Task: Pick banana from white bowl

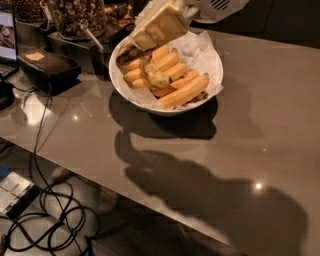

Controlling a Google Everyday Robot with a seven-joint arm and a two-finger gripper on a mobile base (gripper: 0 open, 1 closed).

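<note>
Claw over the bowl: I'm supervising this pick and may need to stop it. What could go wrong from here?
The claw hangs over the white bowl's far-left side, holding the dark-spotted banana above smooth orange bananas; it might bump a neighbour. The crinkled paper liner could snag and lift too. A jar stands close beside the bowl; a wide swing might hit it.

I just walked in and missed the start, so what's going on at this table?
A robot arm's gripper hangs over the back-left side of a white bowl full of bananas, which sits on the table. It is close above the fruit, and holds a dark-spotted banana it has picked up.
</note>
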